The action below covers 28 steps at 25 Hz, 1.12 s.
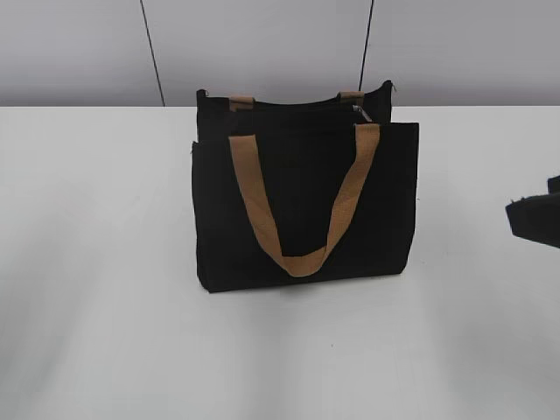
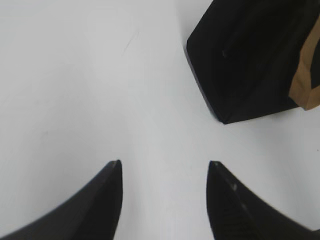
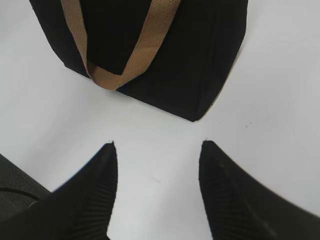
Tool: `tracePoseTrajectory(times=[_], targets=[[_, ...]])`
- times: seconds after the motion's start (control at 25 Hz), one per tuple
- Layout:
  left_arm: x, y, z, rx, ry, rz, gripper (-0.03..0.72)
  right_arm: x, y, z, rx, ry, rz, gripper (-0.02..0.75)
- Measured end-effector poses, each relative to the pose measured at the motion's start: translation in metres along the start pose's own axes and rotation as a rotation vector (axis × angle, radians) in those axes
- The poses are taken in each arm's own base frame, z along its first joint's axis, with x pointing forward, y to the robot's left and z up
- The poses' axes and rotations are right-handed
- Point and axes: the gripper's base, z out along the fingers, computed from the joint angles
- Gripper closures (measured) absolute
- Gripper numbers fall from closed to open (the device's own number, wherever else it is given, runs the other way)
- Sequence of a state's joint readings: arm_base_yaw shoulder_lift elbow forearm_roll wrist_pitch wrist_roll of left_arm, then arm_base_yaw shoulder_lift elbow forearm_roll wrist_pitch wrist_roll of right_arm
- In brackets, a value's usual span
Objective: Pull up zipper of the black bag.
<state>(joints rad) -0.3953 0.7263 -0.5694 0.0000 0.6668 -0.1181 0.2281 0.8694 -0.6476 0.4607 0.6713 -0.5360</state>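
The black bag (image 1: pixel 306 197) stands upright on the white table (image 1: pixel 96 262), its front tan handle (image 1: pixel 302 258) hanging down over the front panel. The zipper (image 1: pixel 302 103) runs along the top rim, with a small silvery pull (image 1: pixel 359 108) near the right end. The bag's lower corner shows in the left wrist view (image 2: pixel 245 65) and its base in the right wrist view (image 3: pixel 170 60). My left gripper (image 2: pixel 165 164) is open and empty over bare table, short of the bag. My right gripper (image 3: pixel 157 145) is open and empty, off to the right of the bag; its tip shows at the right edge (image 1: pixel 534 219).
A grey wall (image 1: pixel 280 44) with two dark vertical seams stands behind the table. The dark floor past the table edge shows at the lower left of the right wrist view.
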Motion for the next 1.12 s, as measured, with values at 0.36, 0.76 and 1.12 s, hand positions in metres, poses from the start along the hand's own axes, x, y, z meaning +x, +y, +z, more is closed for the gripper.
tracePoseTrajectory(times=[0.36,0.76,1.12], targets=[[0.028,0.003,-0.036,0.007,-0.056,0.0,0.281,0.045,0.017,-0.041,0.043,-0.138,0.066,0.346],[0.041,0.005,-0.058,0.015,-0.123,0.001,0.282,0.082,0.026,-0.076,0.118,-0.111,0.095,0.356],[0.05,0.006,-0.062,0.0,-0.004,0.027,0.284,0.1,0.031,-0.087,0.125,-0.054,0.095,0.356]])
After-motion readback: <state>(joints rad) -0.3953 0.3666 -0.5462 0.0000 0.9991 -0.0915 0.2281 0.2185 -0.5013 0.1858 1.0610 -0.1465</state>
